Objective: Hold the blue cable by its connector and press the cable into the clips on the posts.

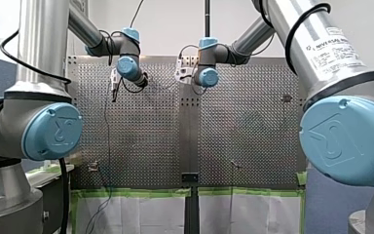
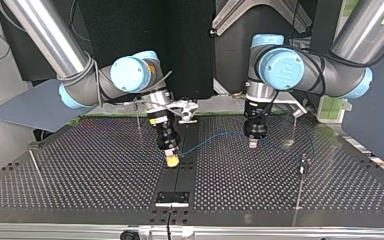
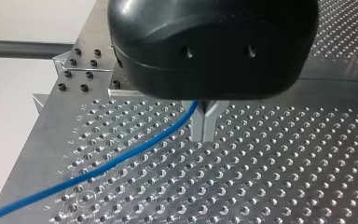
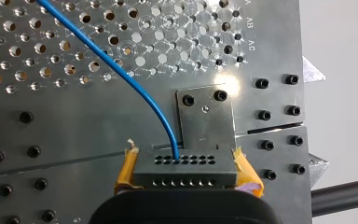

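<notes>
Yellow pads (image 4: pixel 127 169) of my right gripper (image 2: pixel 172 159) clamp the grey rectangular connector block (image 4: pixel 185 165), dotted with rows of small holes; you'll find it just below the top view's centre. From it the thin glossy blue cable (image 4: pixel 121 77) arcs over the perforated metal table (image 2: pixel 80 170) to my left gripper (image 3: pixel 204 131), right of centre, whose matte metal fingers (image 3: pixel 196 127) pinch shut on it.

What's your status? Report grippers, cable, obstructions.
Right gripper shut on connector. Left gripper shut on blue cable, down the line. Cable arcs between them; clips on posts too small to judge. No obstruction seen.
</notes>
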Tool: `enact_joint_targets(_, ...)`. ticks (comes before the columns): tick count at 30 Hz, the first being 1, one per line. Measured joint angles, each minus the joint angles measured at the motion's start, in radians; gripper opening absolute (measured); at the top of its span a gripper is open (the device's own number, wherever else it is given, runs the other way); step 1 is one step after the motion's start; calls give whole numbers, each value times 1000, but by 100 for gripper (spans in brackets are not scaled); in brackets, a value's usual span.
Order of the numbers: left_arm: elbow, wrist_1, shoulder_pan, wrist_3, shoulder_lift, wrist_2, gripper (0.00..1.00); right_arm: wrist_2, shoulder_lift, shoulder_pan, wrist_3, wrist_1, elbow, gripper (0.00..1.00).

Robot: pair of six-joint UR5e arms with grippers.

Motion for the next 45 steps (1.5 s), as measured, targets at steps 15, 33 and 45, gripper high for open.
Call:
enact_joint_targets(15,0,0,0,0,0,0,0,0,0,0,0,0,0,0)
enact_joint_targets(33,0,0,0,0,0,0,0,15,3,-18,-5,2,1,0)
enact_joint_targets(45,0,0,0,0,0,0,0,18,4,-20,-6,3,2,0)
